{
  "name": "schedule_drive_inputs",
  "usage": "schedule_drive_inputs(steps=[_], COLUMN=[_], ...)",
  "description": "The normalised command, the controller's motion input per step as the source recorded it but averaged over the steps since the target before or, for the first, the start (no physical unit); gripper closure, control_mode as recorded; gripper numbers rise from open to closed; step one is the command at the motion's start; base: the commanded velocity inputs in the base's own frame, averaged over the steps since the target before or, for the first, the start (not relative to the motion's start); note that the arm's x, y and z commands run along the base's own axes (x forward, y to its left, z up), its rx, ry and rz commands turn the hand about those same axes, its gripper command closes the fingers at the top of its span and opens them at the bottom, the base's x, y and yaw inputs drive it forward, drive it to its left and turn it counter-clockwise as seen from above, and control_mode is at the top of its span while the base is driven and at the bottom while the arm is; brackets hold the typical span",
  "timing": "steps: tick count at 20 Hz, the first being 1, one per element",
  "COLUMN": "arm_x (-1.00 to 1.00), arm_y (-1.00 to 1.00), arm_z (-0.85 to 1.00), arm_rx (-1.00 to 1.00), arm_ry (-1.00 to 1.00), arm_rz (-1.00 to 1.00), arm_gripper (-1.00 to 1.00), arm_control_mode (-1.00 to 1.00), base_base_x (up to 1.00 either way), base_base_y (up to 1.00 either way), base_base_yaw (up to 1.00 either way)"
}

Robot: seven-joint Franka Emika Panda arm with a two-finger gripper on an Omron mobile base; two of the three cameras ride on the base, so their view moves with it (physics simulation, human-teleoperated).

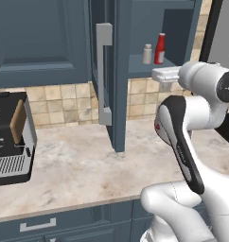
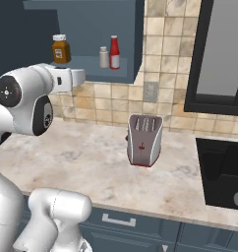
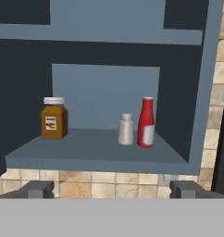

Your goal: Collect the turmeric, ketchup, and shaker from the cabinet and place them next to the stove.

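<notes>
On the lowest shelf of the open cabinet, the turmeric stood left, well apart from the shaker, which stood just beside the ketchup. Facing the shelf, the gripper was spread wide and empty.

We see jar left on cabinet shelf, shaker just beside bottle at right. Toaster on tabletop below; coffee machine far left on tabletop.
</notes>
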Motion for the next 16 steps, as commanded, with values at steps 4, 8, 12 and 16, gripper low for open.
schedule_drive_inputs(steps=[4, 8, 12, 16], arm_x=[0.14, 0.10, 0.13, 0.06], arm_y=[-0.06, -0.17, -0.01, -0.07], arm_z=[0.00, 0.00, 0.00, 0.01], arm_rx=[0.00, 0.00, 0.00, 0.00], arm_ry=[0.00, 0.00, 0.00, -0.01], arm_rz=[-0.01, 0.00, 0.00, 0.00], arm_gripper=[-1.00, -1.00, -1.00, -1.00], arm_control_mode=[-1.00, -1.00, -1.00, -1.00], base_base_x=[0.00, 0.00, 0.00, 0.00], base_base_y=[0.00, 0.00, 0.00, 0.00], base_base_yaw=[0.00, 0.00, 0.00, 0.00])
